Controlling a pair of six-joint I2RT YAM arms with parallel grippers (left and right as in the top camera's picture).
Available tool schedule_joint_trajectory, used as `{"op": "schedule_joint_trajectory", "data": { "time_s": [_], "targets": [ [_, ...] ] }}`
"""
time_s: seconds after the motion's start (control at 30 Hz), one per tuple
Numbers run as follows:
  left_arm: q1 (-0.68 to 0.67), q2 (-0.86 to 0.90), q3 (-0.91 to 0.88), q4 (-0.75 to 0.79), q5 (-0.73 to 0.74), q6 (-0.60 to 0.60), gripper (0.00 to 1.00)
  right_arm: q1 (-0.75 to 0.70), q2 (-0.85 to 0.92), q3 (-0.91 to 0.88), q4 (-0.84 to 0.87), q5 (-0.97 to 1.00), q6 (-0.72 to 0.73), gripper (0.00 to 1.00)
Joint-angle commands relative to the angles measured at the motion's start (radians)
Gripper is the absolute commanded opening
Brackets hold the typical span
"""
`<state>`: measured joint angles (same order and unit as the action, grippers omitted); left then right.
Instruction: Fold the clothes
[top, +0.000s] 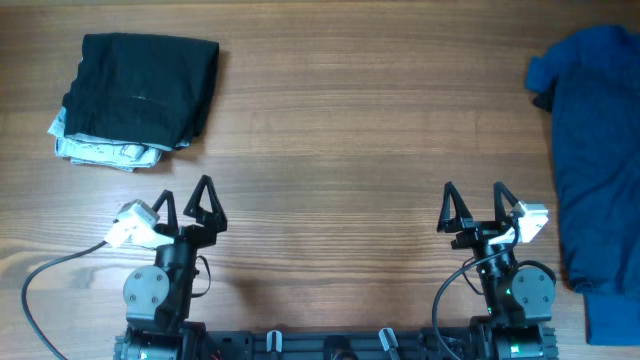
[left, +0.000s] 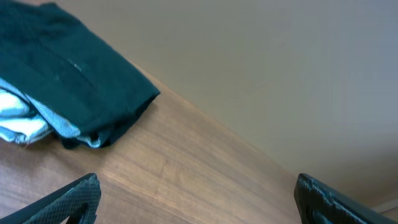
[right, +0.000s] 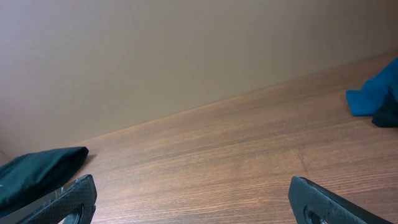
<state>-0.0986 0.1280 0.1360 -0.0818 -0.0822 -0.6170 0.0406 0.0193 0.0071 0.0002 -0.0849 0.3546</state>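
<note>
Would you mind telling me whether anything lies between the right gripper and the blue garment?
Nothing visible does: only bare wooden table separates the open right gripper from the blue garment, which lies at the table's right edge.

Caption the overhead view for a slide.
Left gripper and right gripper open and empty; folded black shorts on pale denim at far left, blue garment loose at right.

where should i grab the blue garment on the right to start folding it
The blue garment lies spread far to near, and its right side runs out of view. So probably grip its long left edge, which lies exposed, coming in across the table with the right gripper, open just beside it.
</note>
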Motion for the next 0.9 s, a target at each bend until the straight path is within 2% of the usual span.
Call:
{"op": "schedule_joint_trajectory", "data": {
  "time_s": [0.0,0.6,0.87],
  "targets": [
    [0.006,-0.043,-0.009,0.003,-0.017,0.038,1.0,0.007,-0.006,-0.002,0.003,0.011,-0.004,1.0],
    [0.009,-0.116,-0.088,0.004,-0.039,0.038,1.0,0.007,-0.006,-0.002,0.003,0.011,-0.004,0.99],
    [0.061,-0.116,-0.12,0.027,-0.039,0.037,1.0,0.007,-0.006,-0.002,0.003,0.011,-0.004,1.0]
  ]
}}
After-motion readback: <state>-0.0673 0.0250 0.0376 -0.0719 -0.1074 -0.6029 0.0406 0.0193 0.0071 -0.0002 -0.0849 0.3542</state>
